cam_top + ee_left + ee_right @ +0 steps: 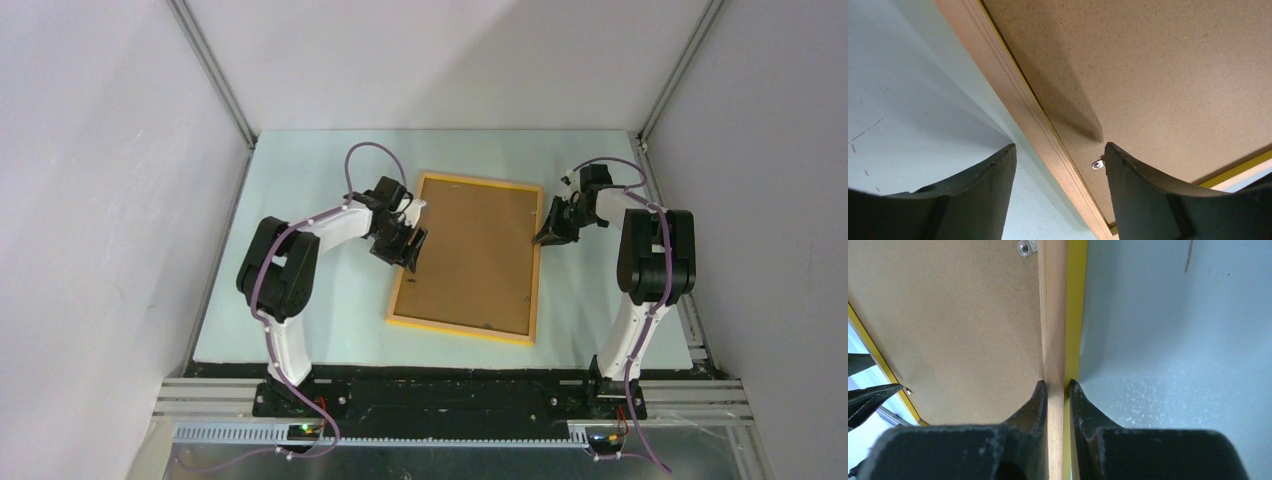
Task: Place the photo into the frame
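The frame [404,276], yellow-edged wood, lies face down on the table with its brown backing board [475,255] facing up. The photo is hidden. My left gripper [412,248] is open at the frame's left rail [1013,95]. One finger is outside the rail over the table and the other is over the board beside a small metal tab [1097,164], so the left gripper [1059,147] straddles the wood without touching it. My right gripper [548,235] is shut on the right rail [1053,315], with the right gripper [1055,384] pinching the wood from both sides.
The pale table top [300,300] ends at a black strip near the arm bases. Grey enclosure walls with metal corner posts [215,75] close in the left, right and back. Another metal tab [1024,247] sits on the board by the right rail.
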You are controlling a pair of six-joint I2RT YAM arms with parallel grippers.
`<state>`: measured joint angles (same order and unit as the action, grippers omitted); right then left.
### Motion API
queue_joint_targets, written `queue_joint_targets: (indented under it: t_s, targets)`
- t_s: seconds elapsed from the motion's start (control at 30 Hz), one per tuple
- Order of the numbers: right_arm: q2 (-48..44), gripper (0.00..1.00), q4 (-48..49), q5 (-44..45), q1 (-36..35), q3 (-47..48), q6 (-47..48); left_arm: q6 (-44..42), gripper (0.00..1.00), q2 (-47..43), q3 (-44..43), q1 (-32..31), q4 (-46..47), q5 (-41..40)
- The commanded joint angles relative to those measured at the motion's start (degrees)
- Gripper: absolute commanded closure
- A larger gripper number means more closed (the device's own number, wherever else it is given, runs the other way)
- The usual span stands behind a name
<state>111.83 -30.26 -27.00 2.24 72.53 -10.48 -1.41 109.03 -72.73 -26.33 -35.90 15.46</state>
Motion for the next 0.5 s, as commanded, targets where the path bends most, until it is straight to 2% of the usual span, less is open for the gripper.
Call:
queue_joint_targets:
  t_s: [0.0, 0.47]
  targets:
    - [0.8, 1.00, 0.4, 0.0, 1.0, -1.1, 1.1, -0.3, 0.29, -0.2, 3.1, -1.8, 1.5, -4.0]
    - [0.9, 1.00, 0.7, 0.0, 1.5, -1.1, 1.4, -3.9, 0.29, -4.2, 8.8, -4.8, 1.4, -8.4]
